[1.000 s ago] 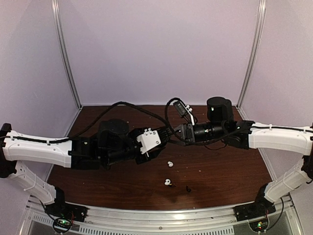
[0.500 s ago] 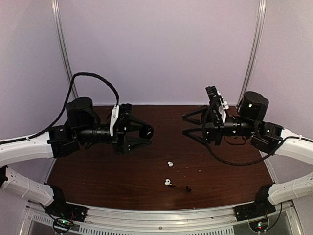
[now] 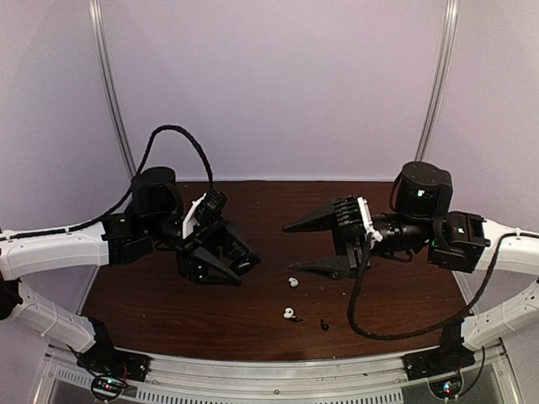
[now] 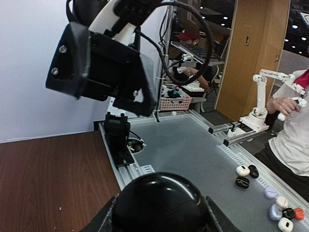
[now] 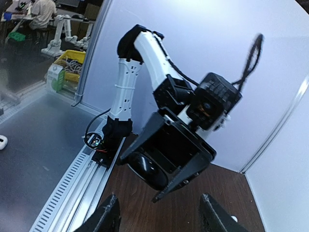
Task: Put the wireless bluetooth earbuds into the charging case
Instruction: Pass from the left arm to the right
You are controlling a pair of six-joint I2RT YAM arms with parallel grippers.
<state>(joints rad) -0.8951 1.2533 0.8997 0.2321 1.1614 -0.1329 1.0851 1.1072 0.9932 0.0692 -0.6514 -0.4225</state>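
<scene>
From above, the left gripper (image 3: 239, 269) hung over the brown counter (image 3: 396, 303) with its jaws held wide apart around a rounded black charging case (image 3: 247, 263), tilted down toward the wood. Off to the right of that case, and well apart from it, the right gripper (image 3: 295, 250) faced it with its jaws spread wide and nothing between them. And there were the earbuds, all loose on the counter: one white earbud (image 3: 292, 282) lay just right of the case and a touch nearer the arm bases, a second white earbud (image 3: 289, 314) lay nearer the bases again, and the black earbud (image 3: 324, 323) sat just beside that one, on its far side from the case. None of them touched the case. Over to the left wrist camera: the case filled the bottom of the picture as a glossy black dome pinched between the two fingers, and the other arm's black gripper body loomed above it at upper left. On the right wrist camera, its own two fingertips (image 5: 110, 217) stood far apart at the bottom edge, and straight ahead the case showed as a dark oval clamped in the left arm's jaws, above the wood.
</scene>
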